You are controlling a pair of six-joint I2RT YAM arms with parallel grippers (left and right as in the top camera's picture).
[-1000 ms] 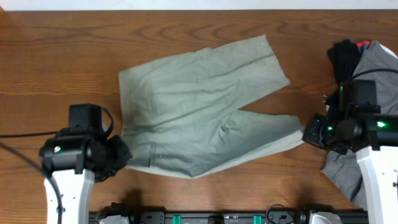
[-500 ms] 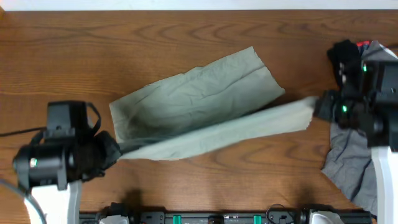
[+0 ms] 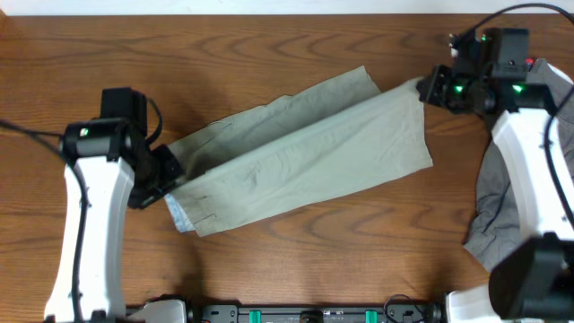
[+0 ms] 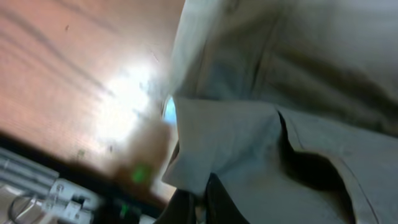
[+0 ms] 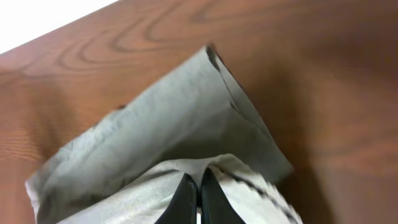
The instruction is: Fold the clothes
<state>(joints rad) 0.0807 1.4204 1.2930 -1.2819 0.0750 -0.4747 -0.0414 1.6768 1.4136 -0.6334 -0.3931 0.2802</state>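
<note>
- Shorts (image 3: 314, 157): khaki-green, doubled over, near half held up by both grippers, far half lying on wooden table (image 3: 269, 260).
- Left gripper (image 3: 169, 184): fingers pinched on waist-end corner.
- Right gripper (image 3: 426, 88): fingers pinched on leg hem.

Overhead looks straight down on the whole bench (image 3: 269, 54). Both wrist views sit very close over the shorts (image 3: 305, 161): left toward the bench's left edge, right near its far right corner.

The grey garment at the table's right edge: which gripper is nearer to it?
Right. The right gripper grips one end of the shorts just left of the grey garment; the left gripper grips the other end, far off on the left side of the table.
</note>
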